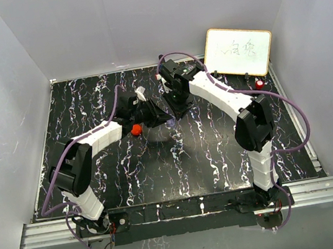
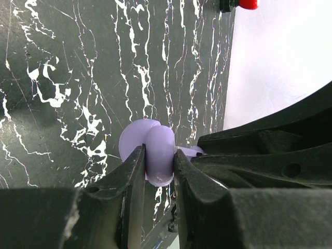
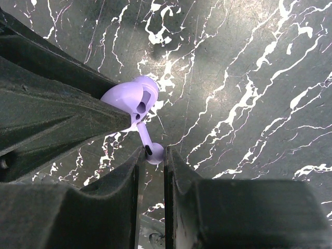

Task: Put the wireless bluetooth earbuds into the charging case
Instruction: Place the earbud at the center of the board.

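The lilac charging case (image 2: 158,150) hangs above the table with its lid open, and my left gripper (image 2: 159,166) is shut on its body. My right gripper (image 3: 154,155) is shut on the bulb end of a purple earbud (image 3: 151,149). The earbud's stem slants up to the open charging case (image 3: 129,98) and its tip meets the case's inner face. A small part of that earbud (image 2: 189,151) peeks out beside the case in the left wrist view. In the top view the left gripper (image 1: 155,112) and the right gripper (image 1: 178,105) meet tip to tip over the middle of the table, mostly hiding case and earbud.
A small red round piece (image 1: 136,129) lies on the black marbled table (image 1: 129,167) just below the left gripper. A whiteboard (image 1: 238,51) leans at the back right, with a red-capped object (image 1: 259,84) in front of it. White walls close in the table.
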`<state>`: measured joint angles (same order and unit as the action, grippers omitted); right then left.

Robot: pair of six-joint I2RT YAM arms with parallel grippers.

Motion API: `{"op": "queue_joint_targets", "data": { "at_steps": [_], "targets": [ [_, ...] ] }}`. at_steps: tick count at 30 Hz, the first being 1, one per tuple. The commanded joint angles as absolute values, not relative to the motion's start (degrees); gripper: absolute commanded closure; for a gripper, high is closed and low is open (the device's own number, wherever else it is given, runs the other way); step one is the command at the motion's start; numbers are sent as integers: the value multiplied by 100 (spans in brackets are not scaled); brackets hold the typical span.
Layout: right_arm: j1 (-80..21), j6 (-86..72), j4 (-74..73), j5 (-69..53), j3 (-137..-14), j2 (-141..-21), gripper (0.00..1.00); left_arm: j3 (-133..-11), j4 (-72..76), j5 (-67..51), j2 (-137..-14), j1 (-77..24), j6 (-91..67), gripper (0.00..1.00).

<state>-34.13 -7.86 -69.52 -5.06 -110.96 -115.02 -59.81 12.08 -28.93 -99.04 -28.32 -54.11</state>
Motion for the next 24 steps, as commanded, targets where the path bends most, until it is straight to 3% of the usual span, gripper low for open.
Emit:
{"op": "queue_joint_targets", "data": {
  "at_steps": [1, 24],
  "targets": [
    [-3454, -817, -6961, -572, -11209, -11573, 100, -6253, 1148, -2922, -9879, -2869, -5353, 100],
    [-3462, -817, -6961, -487, -11125, -11670, 100, -6407, 876, -2875, -9828, -2947, -5173, 100]
  ]
}}
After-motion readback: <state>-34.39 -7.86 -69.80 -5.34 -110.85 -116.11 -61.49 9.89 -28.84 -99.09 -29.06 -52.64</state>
